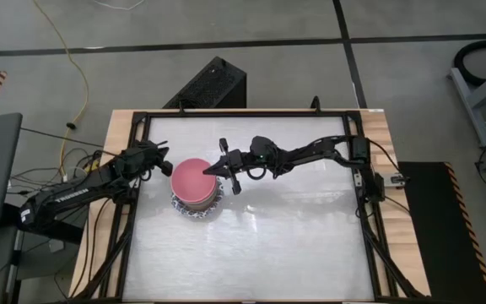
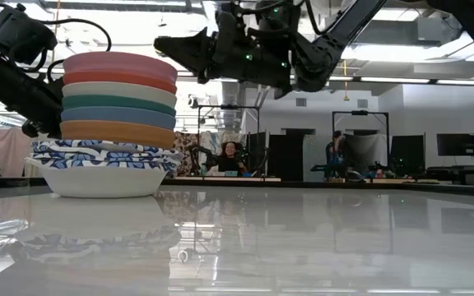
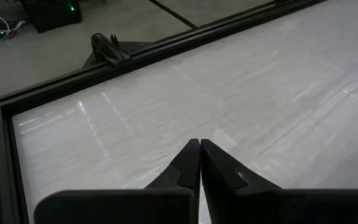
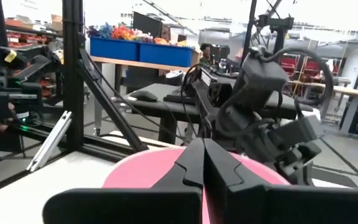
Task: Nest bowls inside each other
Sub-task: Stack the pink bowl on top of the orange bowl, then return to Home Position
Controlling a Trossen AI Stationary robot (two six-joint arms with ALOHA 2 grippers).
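Low view showed the stack of small round bowls [image 2: 113, 123] standing on the glossy white table [image 2: 303, 238] toward its left side. At the bottom sat white bowls with blue patterned rims [image 2: 101, 164], nested closely enough that their count could not be told. Above them, in order, came a plain orange bowl [image 2: 118, 131], a blue bowl [image 2: 118, 116], a green bowl [image 2: 118, 103], a cream bowl [image 2: 118, 90], a red bowl [image 2: 120, 77] and, on top, a pink bowl [image 2: 122, 62]. From the high view only the pink bowl's round inside and a patterned rim beneath it were visible, left of the table's centre.

The right gripper [image 1: 210, 171] hung just beside the stack's upper right edge, level with the top bowl, its two dark fingers pressed together and holding nothing. In the right wrist view those fingers met in a point over the pink surface. The left gripper [image 1: 160, 157] waited close to the stack's far left side, near the black frame [image 1: 133, 135] around the table; its fingers were likewise closed and empty, pointing across bare table in its own wrist view.

Beyond the table, a person [image 2: 230, 156] sat at a workbench in the room behind, and another figure [image 2: 336, 152] stood farther right.
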